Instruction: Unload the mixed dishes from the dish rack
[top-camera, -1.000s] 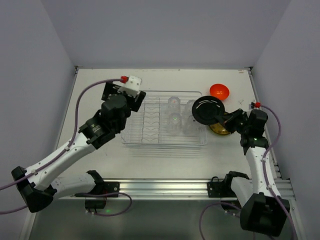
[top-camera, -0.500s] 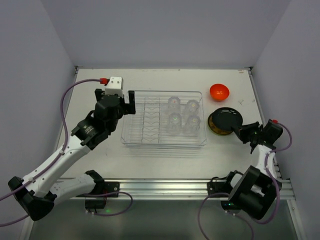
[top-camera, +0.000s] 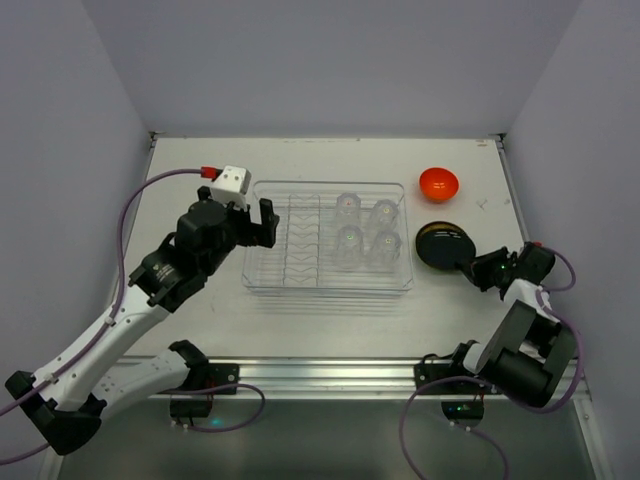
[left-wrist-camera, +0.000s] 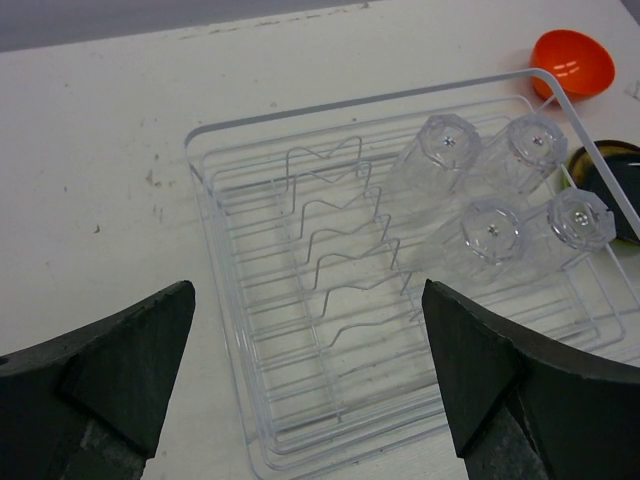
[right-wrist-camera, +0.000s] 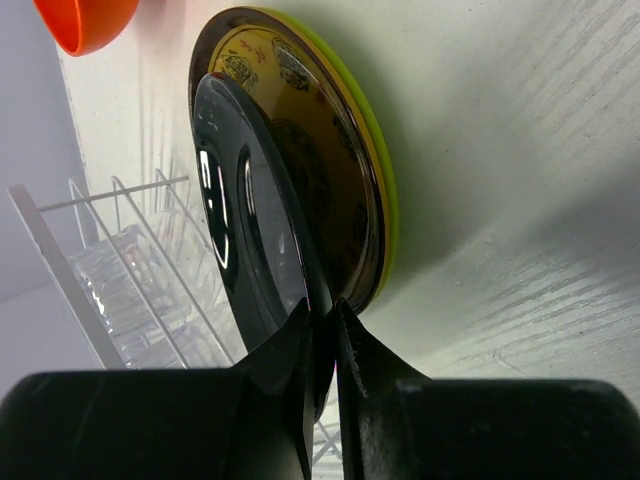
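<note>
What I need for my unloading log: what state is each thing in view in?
dish rack, plate slots empty
tumblers, four standing in dish rack
orange bowl, on table, outside dish rack
yellow-green plate, flat on table
black plate, leaning on yellow-green plate, rim pinched
right gripper, shut on black plate
left gripper, open, empty, at dish rack's left edge

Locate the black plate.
The black plate sits right of the rack in top view, over the yellow-green plate near the bowl, rim pinched by the right hand.
</note>
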